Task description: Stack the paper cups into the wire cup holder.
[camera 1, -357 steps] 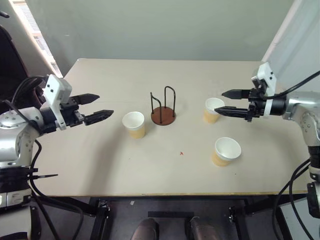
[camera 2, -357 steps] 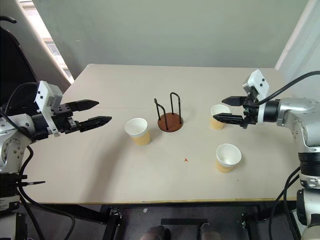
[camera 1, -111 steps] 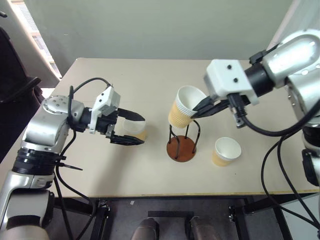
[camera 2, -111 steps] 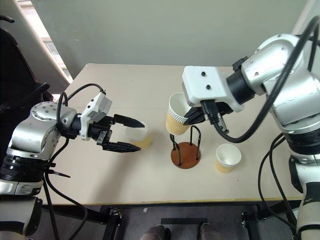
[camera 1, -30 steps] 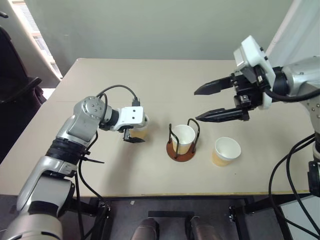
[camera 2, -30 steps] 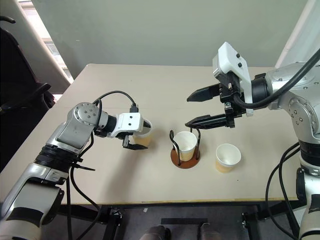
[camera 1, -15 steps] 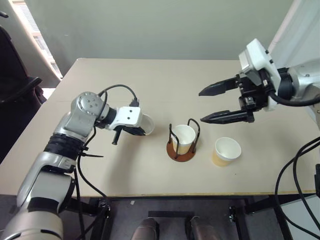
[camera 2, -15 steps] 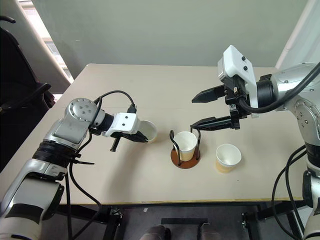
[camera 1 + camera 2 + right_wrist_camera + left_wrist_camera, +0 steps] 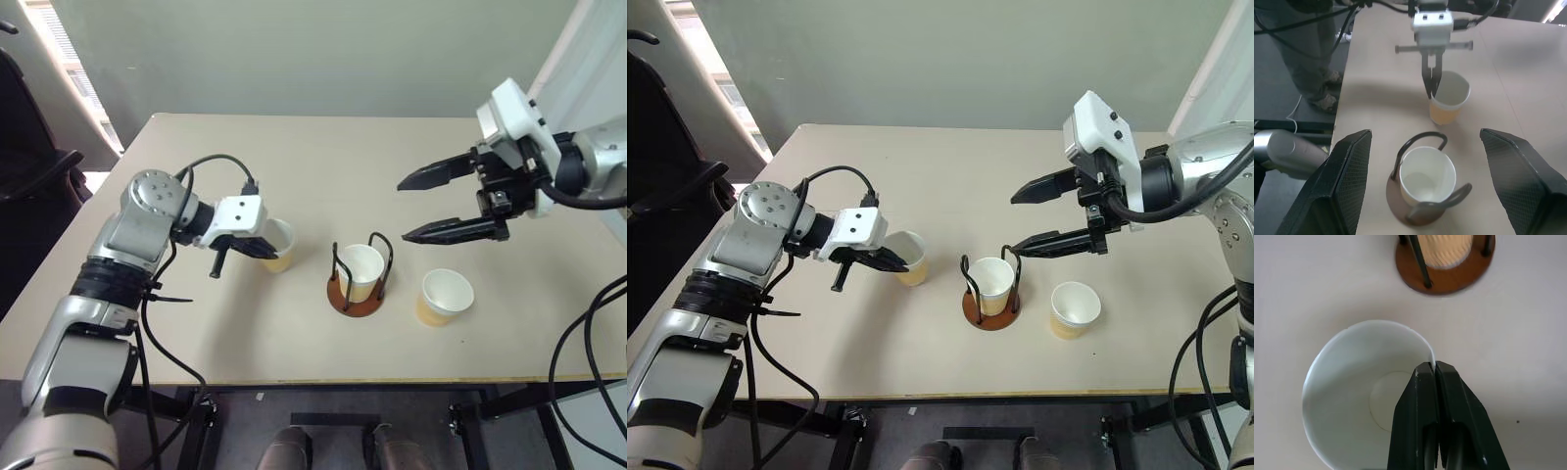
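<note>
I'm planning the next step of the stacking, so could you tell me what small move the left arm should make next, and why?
Probably carry the pinched cup up and across toward the wire cup holder. The left end effector is shut on that cup's rim, one cup already sits upright between the wire arches, and the right end effector hangs open above the table, so the way looks free.

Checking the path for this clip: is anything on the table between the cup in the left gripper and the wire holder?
Nothing visible. The held cup and the wire cup holder are separated by bare table. The holder already contains one cup.
</note>
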Controlling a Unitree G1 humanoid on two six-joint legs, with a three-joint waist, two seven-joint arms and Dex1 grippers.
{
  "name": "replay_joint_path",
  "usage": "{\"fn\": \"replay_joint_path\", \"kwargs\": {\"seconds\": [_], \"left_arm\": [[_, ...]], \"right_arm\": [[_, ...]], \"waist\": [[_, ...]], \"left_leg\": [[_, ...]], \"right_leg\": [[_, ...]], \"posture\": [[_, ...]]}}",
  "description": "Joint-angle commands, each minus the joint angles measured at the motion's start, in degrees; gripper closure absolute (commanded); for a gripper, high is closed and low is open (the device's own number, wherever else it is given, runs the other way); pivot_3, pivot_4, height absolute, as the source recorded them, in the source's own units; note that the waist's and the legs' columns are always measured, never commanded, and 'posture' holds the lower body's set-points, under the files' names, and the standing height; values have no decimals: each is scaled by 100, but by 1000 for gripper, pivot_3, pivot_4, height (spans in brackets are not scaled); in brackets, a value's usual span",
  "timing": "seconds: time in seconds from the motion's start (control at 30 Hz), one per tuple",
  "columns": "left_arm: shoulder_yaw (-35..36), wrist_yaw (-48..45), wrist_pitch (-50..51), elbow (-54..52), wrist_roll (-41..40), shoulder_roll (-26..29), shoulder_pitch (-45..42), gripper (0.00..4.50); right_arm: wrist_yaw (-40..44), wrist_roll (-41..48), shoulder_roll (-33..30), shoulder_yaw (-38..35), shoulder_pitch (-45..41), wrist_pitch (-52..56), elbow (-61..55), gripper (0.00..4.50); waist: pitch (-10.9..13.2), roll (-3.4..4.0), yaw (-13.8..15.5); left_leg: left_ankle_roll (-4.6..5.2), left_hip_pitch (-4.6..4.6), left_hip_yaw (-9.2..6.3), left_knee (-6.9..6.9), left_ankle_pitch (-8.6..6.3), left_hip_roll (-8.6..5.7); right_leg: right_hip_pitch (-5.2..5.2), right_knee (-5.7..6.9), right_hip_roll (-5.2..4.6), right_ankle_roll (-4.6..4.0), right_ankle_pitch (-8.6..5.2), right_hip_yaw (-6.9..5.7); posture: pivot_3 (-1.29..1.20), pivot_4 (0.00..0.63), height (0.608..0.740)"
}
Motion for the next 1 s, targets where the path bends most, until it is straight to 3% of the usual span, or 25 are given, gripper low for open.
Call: {"fn": "replay_joint_path", "kwargs": {"seconds": [0.03, 0.2, 0.37, 0.63, 1.0], "left_arm": [[385, -164, 586, -474, -531, -44, -400, 4476], [615, -327, 1531, -761, -1271, -209, -880, 4476], [487, -362, 1746, -590, -1636, -395, -1335, 4476], [-250, -362, 1311, -71, -1990, -970, -1826, 4476], [-1150, -362, 793, 389, -2300, -1276, -2189, 4476]], "right_arm": [[136, 39, -327, -133, 114, 13, -168, 831], [85, 173, -789, -371, 463, 239, -366, 831], [-103, 306, -1012, -640, 735, 387, -540, 831], [-262, 539, -1378, -1074, 1152, 559, -797, 831], [-392, 667, -1912, -1812, 2030, 491, -825, 831]], "waist": [[-1, -1, 12], [0, -1, 18], [1, -3, 18], [1, -2, 57], [1, -3, 93]], "left_leg": [[1, -1, 0, 1, 0, 0], [2, -8, 1, 4, -2, -2], [3, -3, 4, 4, -2, -2], [12, -6, 3, 28, -7, -5], [44, -29, 11, 83, -38, -17]], "right_leg": [[0, -1, 0, 1, 0, 0], [0, -5, -2, 8, 2, 0], [3, -3, -1, 16, -1, 2], [14, -6, -5, 43, 3, 6], [23, -16, -11, 96, -14, 16]], "posture": [[0, 150, 740], [0, 150, 740], [0, 150, 740], [0, 150, 740], [0, 150, 740]]}}
